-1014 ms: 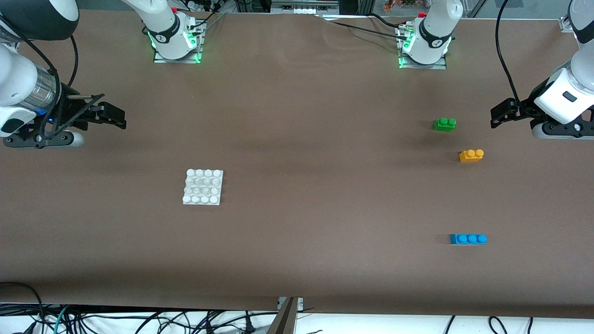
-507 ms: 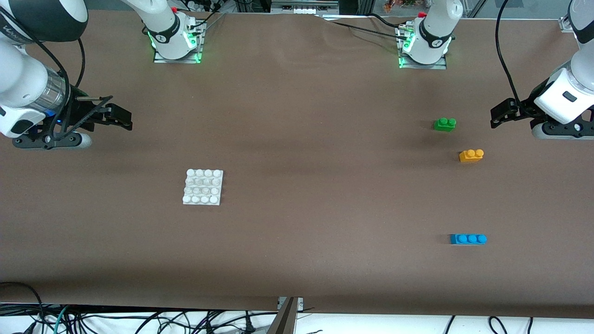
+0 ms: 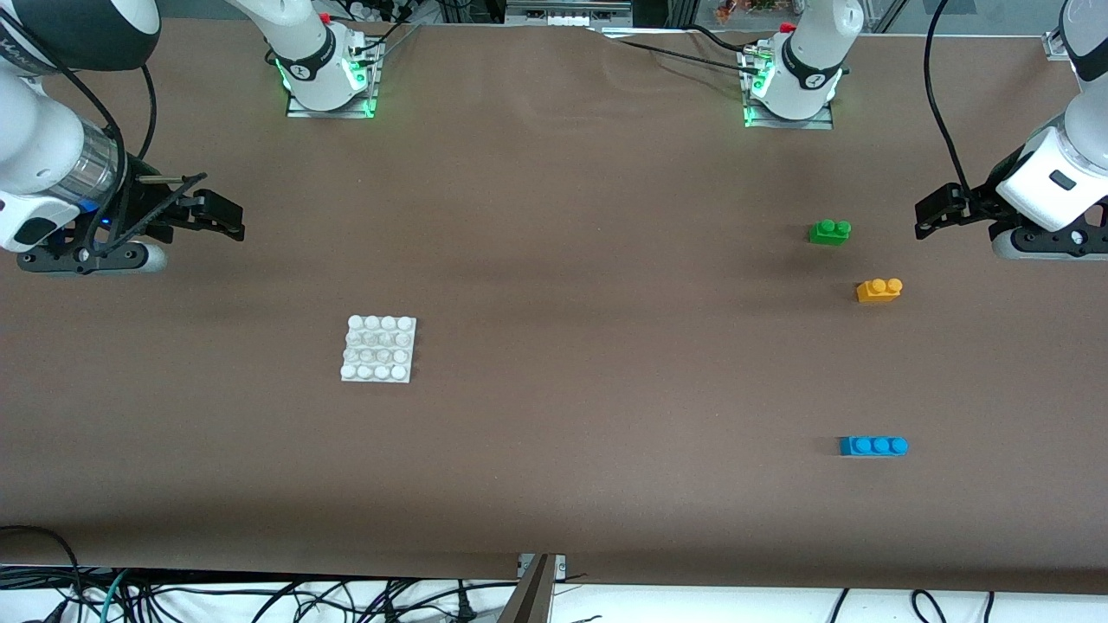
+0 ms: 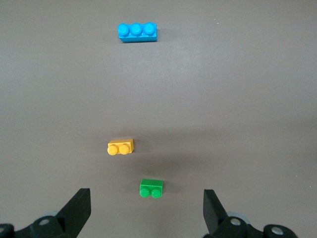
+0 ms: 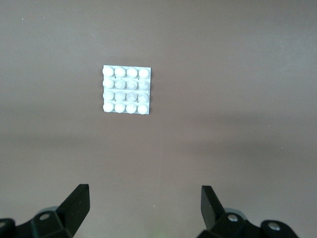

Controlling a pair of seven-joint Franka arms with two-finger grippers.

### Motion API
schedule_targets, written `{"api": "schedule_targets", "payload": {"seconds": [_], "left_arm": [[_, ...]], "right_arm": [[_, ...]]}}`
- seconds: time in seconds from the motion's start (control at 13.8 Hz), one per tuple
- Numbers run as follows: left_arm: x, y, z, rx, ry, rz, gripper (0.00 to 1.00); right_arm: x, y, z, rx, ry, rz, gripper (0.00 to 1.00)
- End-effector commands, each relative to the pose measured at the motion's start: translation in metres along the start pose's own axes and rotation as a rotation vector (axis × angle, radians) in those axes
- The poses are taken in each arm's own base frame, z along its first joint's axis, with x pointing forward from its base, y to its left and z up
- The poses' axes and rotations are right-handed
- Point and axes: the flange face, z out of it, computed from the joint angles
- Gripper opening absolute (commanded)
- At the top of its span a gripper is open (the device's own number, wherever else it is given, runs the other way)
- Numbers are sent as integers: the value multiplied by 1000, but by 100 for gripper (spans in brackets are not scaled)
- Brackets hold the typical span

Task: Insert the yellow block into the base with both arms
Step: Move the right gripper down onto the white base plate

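Observation:
The yellow block [image 3: 879, 290] [image 4: 121, 147] lies studs up on the brown mat toward the left arm's end of the table. The white studded base [image 3: 378, 348] [image 5: 126, 89] lies flat toward the right arm's end. My left gripper [image 3: 928, 216] [image 4: 146, 202] hangs open and empty over bare mat at its end of the table, apart from the block. My right gripper [image 3: 227, 218] [image 5: 143, 197] hangs open and empty over bare mat at its own end, well short of the base.
A green two-stud brick [image 3: 829, 231] [image 4: 151, 188] sits farther from the front camera than the yellow block. A blue three-stud brick [image 3: 873, 446] [image 4: 137, 32] lies nearer to it. Cables [image 3: 260, 597] hang below the table's front edge.
My right gripper has drifted a little toward the table's middle. The left arm, the bricks and the base have not moved.

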Motion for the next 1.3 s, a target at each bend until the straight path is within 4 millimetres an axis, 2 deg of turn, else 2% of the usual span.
{"api": "schedule_targets", "payload": {"seconds": [0.0, 0.22, 0.51, 0.65, 0.8, 1.09, 1.23], "left_arm": [[-2, 2, -7, -24, 4, -4, 100], [-2, 3, -7, -24, 4, -2, 100], [-2, 3, -7, -24, 4, -2, 100], [-2, 3, -7, -24, 4, -2, 100], [-2, 3, -7, -24, 4, -2, 100], [-2, 3, -7, -24, 4, -2, 100], [-2, 3, -7, -24, 4, -2, 100]], "right_arm": [[9, 3, 54, 15, 20, 28, 99], [26, 5, 126, 11, 41, 89, 99], [53, -1, 194, -2, 24, 156, 99], [62, -15, 222, 3, 33, 181, 99], [72, -20, 248, 7, 58, 195, 99], [80, -47, 282, 31, 99, 209, 99], [84, -48, 300, 33, 109, 207, 99]]}}
